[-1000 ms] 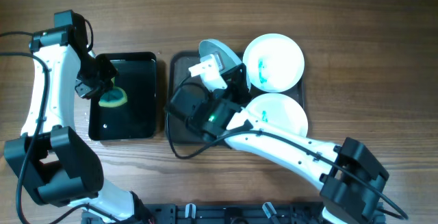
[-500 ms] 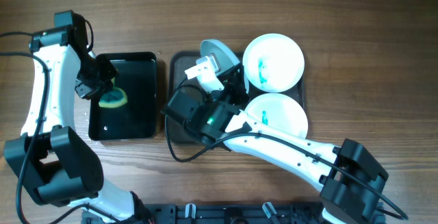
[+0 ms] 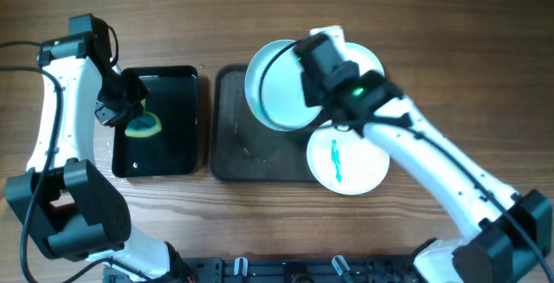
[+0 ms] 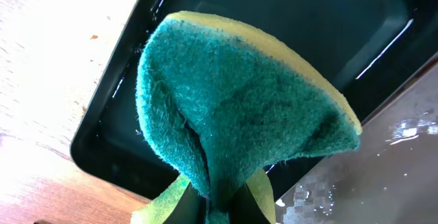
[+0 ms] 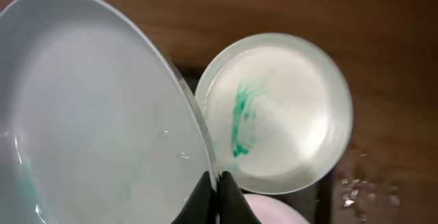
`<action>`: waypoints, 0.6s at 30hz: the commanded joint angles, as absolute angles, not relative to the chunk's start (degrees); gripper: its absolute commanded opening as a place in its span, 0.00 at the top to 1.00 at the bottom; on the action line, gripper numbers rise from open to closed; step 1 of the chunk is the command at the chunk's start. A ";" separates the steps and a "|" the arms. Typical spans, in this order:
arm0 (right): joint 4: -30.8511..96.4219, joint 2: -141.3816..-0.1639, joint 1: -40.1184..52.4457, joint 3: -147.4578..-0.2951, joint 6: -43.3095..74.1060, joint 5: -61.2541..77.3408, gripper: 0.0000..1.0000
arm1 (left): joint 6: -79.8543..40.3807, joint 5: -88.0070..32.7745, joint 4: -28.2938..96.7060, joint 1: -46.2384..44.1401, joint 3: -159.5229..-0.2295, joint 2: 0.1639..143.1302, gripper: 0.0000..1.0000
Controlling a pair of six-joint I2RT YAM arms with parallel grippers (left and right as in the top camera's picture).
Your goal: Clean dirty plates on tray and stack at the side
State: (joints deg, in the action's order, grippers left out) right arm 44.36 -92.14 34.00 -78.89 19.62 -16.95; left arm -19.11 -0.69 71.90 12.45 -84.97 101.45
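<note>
Jaws of my right gripper (image 5: 220, 183) clamp 1 plate (image 5: 89, 114) by its rim for wiping, while my left gripper (image 4: 215, 214) pinches the sponge (image 4: 233, 114) above the black basin (image 4: 328, 18).

Legible text, labels, brands, numbers, signs: none in any view. Green streak on smeared plate (image 3: 351, 157): a smear, not lettering.

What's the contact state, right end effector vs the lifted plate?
Touching. Right wrist view: right end effector pinches the rim of the lifted plate.
</note>
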 commanded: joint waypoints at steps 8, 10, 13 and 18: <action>45.58 -91.66 27.81 -79.18 16.49 1.56 0.96 | -16.67 -0.67 60.42 12.45 -70.43 101.25 0.89; 45.41 -91.66 27.77 -79.18 16.73 1.58 0.96 | -16.71 -0.89 59.88 12.12 -69.54 101.25 0.57; 45.32 -91.66 27.77 -79.18 18.26 1.58 0.96 | -16.71 -2.61 59.46 11.81 -69.54 101.25 0.13; 44.91 -91.66 27.77 -79.18 19.05 1.41 0.96 | -16.71 -6.39 59.20 11.75 -69.54 101.25 0.00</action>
